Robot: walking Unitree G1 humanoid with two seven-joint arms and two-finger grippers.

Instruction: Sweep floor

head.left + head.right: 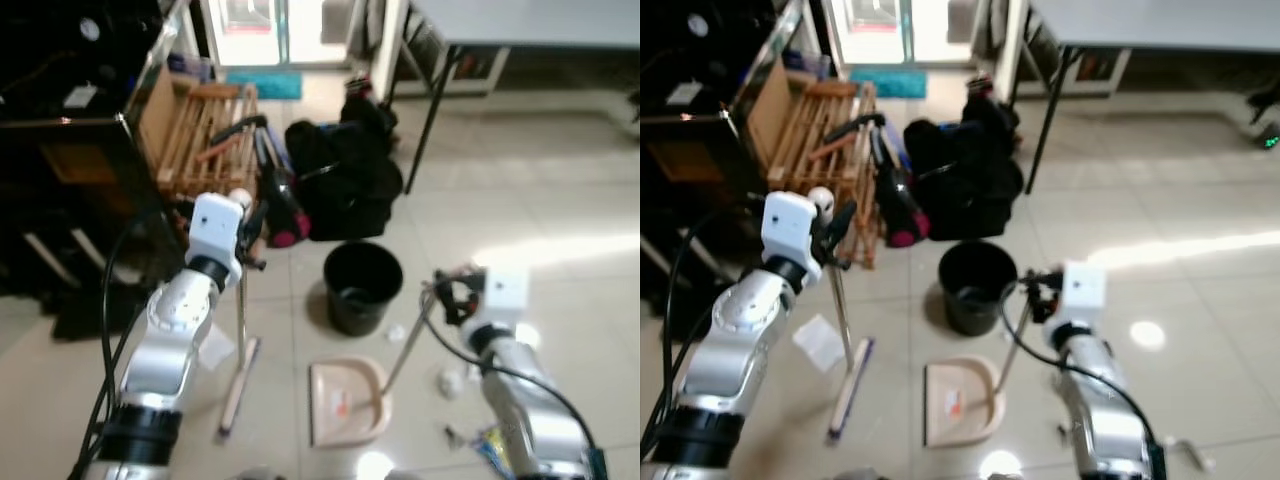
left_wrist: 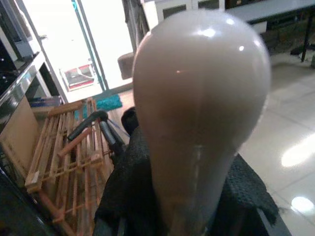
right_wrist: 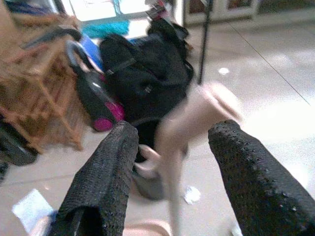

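A light, stiff broom (image 1: 240,330) at lower left is clamped near its knob by the left pincer (image 1: 248,228); the right pincer (image 1: 447,290) seems spread around the dustpan handle (image 1: 405,345).

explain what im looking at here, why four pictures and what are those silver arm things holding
This is a humanoid robot sweeping a floor. The two wide pictures come from a camera on its head, looking down at its own silver arms. The other two come from cameras on its wrists, looking along its black fingers.

The left gripper is shut on the rounded top of the broom, which stands upright with its head on the tiled floor. The right gripper has its fingers on either side of the dustpan handle, with a visible gap; the dustpan rests on the floor.

A black bin stands just behind the dustpan, with scraps of litter beside it. Further back are a black bag and a wooden rack.
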